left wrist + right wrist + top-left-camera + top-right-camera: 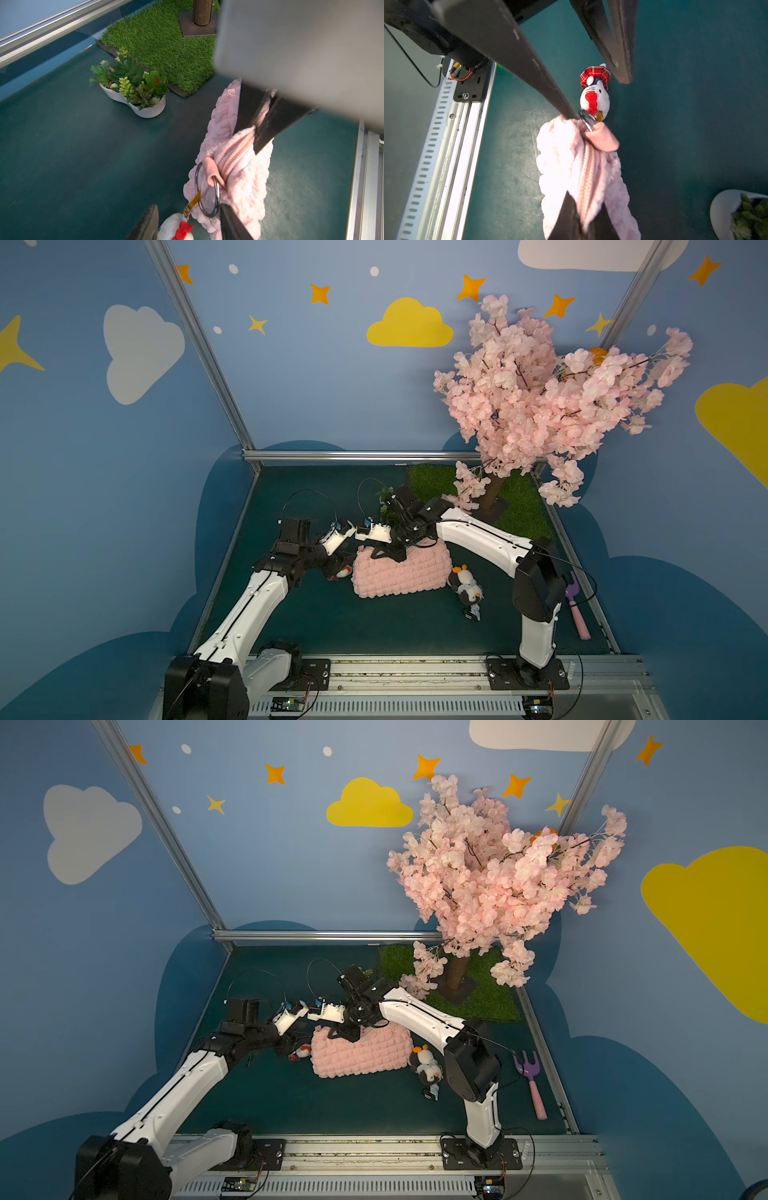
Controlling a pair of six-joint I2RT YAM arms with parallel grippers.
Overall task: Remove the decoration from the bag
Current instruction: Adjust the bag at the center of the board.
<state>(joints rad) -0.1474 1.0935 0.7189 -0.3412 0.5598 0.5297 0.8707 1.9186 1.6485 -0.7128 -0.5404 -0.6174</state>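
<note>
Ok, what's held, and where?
Right gripper pinches the fluffy pink quilted bag along its zipper seam; left gripper holds nothing, open around the white cat charm.

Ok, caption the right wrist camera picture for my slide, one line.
Right gripper clamps the pink bag at its zipper; open left gripper straddles the cat charm clipped to the ring.

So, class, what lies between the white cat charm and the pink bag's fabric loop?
A metal ring through the loop on the bag, then a gold clasp running to the cat charm, seen in the left wrist view.
</note>
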